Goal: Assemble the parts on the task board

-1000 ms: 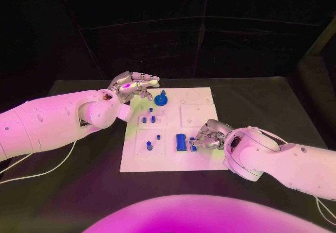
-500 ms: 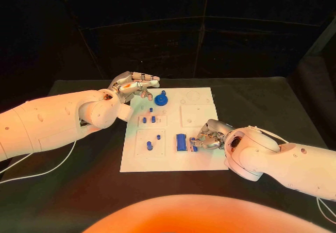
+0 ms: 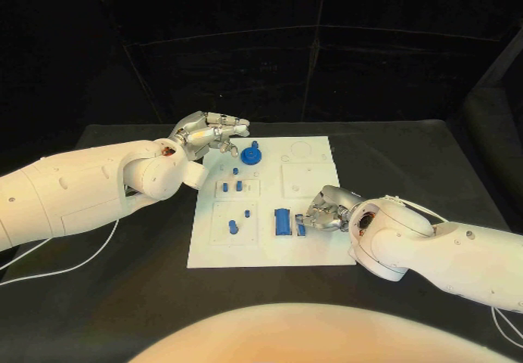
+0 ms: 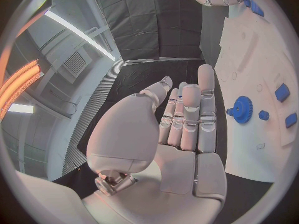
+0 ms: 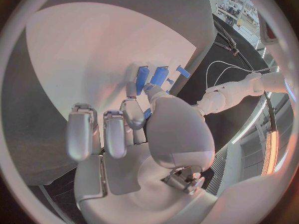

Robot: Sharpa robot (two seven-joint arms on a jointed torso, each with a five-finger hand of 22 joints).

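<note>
Task board [image 3: 305,253]: a white plate in the middle of the black table [image 3: 436,162], long side running away from the robot.
Blue gear [image 3: 252,156]: a round toothed part with a small knob, it stands at the far left part of the board; also seen in the left wrist view [image 4: 241,109].
Small blue pieces [image 3: 231,185]: several short ones lie in the left column of the board, below the gear; one slanted piece [image 3: 233,224] lies nearer to the robot.
Blue rectangular blocks [image 3: 283,221]: two long pieces side by side near the middle of the board, just beside the right hand; the right wrist view shows them in front of the fingertips [image 5: 151,77].
Left hand [image 3: 207,134]: it hovers at the far left corner of the board, near the gear but apart from it. Fingers [image 4: 187,117] are straight and pressed together, holding nothing.
Right hand [image 3: 326,210]: low over the board, fingers curled down, and a small blue piece [image 5: 147,114] lies on the board just by the fingertips.
</note>
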